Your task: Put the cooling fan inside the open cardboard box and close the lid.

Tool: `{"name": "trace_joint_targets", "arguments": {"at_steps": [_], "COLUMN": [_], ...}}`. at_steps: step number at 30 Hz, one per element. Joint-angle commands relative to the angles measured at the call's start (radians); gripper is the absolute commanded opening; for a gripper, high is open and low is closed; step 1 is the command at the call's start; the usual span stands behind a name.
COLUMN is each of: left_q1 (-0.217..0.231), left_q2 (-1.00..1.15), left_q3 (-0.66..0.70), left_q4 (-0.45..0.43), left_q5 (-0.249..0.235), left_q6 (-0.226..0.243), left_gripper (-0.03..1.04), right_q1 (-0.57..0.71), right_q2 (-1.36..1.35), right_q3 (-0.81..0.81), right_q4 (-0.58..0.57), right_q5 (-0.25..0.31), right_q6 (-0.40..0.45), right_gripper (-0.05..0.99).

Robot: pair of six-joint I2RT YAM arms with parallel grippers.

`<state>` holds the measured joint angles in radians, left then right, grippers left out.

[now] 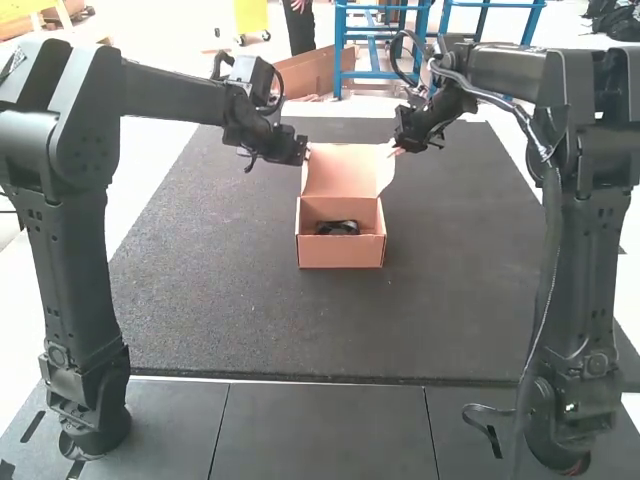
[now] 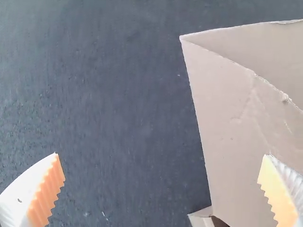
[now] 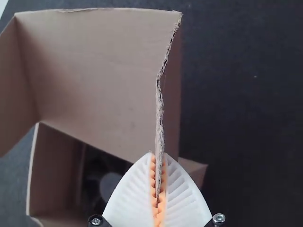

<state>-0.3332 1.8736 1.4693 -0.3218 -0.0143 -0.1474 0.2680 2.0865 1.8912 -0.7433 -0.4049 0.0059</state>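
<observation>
Cardboard box: plain tan-brown, unprinted. Lid: same tan, torn corrugated edge paler. Cooling fan: black. Mat: dark charcoal, fine speckled grain. Base panels: dark grey. Left claw: fingers white, ribbed; pads orange, saw-toothed. Right claw: same white ribbing, orange pads. Left arm, right arm: matte dark grey.

Dark grainy mat spread flat (pale surface beyond edges); black panels nearest.
</observation>
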Motion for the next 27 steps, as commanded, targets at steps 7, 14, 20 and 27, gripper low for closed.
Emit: {"name": "trace_joint_targets", "arguments": {"at_steps": [7,14,20,27], "left_q1": [-0.003,-0.003,-0.020,-0.040], "left_q2": [-0.079,-0.122,-0.159,-0.188], "left_q3": [-0.009,-0.055,-0.104,-0.162], "left_q4": [-0.016,-0.014,-0.010,0.012], "left_q5": [0.014,0.013,0.013,0.014], "left_q6": [-0.006,-0.006,-0.004,-0.003], "left_gripper": [0.97,0.97,0.97,0.97], "right_q1": [0.065,0.073,0.074,0.099], "right_q2": [-0.083,-0.134,-0.183,-0.226], "right_q3": [-0.067,-0.136,-0.202,-0.264], "right_q4": [-0.024,-0.010,0.015,0.041], "right_q5": [0.005,0.034,0.052,0.052], "right_q6": [-0.012,-0.009,-0.004,0.002], "right_gripper": [-0.01,-0.01,-0.01,-0.01]}}
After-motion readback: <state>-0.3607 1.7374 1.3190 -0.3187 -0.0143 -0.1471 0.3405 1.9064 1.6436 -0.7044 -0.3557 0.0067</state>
